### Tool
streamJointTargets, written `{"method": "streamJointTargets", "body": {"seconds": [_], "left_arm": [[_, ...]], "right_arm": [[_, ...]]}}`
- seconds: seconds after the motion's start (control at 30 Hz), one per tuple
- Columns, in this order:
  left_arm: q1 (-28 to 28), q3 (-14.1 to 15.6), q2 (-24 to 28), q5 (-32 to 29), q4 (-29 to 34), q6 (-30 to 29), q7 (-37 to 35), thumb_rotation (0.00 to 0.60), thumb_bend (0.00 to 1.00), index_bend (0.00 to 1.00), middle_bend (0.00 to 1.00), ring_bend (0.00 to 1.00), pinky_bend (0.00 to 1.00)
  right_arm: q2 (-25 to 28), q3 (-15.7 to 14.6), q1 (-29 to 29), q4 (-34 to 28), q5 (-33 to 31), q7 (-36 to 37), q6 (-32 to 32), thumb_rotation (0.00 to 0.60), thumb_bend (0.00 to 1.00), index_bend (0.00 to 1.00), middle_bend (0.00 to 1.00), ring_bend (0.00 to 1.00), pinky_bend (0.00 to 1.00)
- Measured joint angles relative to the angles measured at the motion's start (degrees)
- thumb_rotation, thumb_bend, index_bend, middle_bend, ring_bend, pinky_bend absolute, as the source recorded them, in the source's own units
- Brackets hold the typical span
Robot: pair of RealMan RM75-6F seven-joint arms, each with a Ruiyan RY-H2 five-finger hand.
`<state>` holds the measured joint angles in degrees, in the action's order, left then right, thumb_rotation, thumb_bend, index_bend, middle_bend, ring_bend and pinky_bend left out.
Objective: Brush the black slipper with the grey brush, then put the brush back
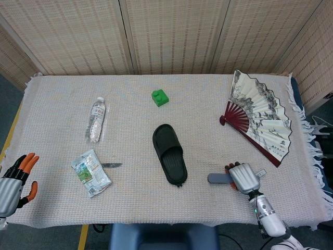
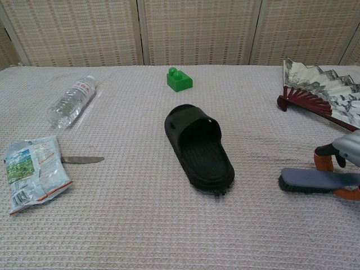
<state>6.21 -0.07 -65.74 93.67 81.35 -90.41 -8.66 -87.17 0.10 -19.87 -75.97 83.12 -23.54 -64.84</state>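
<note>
The black slipper lies at the middle of the table, toe end toward the far side. To its right the grey brush lies bristles down on the cloth, head toward the slipper. My right hand sits over the brush's handle. Its fingers reach down behind the handle and its thumb comes in at the front, gripping it. My left hand hangs at the table's front left corner with its fingers spread, holding nothing.
A water bottle lies at the left. A snack packet and a small knife lie nearer the front. A green block sits behind the slipper. An open paper fan covers the far right.
</note>
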Motion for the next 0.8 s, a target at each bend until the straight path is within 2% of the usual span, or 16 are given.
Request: {"method": "streamJointTargets", "body": {"seconds": [0.13, 0.23, 0.37, 0.57, 0.8], "left_arm": [[-0.1, 0.0, 0.1, 0.0, 0.0, -0.2, -0.1, 0.600, 0.75, 0.00, 0.00, 0.01, 0.22], [-0.1, 0.0, 0.1, 0.1, 0.0, -0.3, -0.3, 0.600, 0.81, 0.00, 0.00, 0.01, 0.23], [-0.2, 0.0, 0.1, 0.2, -0.1, -0.4, -0.3, 0.600, 0.87, 0.00, 0.00, 0.02, 0.23], [-0.3, 0.0, 0.2, 0.2, 0.0, -0.6, -0.2, 0.600, 0.93, 0.00, 0.00, 0.02, 0.22], [-0.2, 0.0, 0.2, 0.1, 0.1, -0.2, -0.2, 0.600, 0.96, 0.00, 0.00, 0.01, 0.22]], "right_arm": [[-0.6, 0.3, 0.0, 0.1, -0.2, -0.8, -0.5, 0.600, 0.30, 0.83, 0.66, 0.66, 0.96], [-0.6, 0.4, 0.0, -0.2, -0.1, -1.0, -1.0, 0.600, 0.32, 0.86, 0.69, 0.69, 1.00], [-0.3, 0.7, 0.2, -0.6, -0.4, -0.7, -1.7, 0.600, 0.34, 0.90, 0.72, 0.72, 1.00], [-0.2, 1.6, 0.4, -0.2, -2.0, 0.0, -1.7, 0.600, 0.35, 0.90, 0.72, 0.73, 1.00], [0.2, 3.7, 0.3, 0.0, -2.5, 4.8, -3.0, 0.600, 0.36, 0.90, 0.73, 0.73, 1.00]]}}
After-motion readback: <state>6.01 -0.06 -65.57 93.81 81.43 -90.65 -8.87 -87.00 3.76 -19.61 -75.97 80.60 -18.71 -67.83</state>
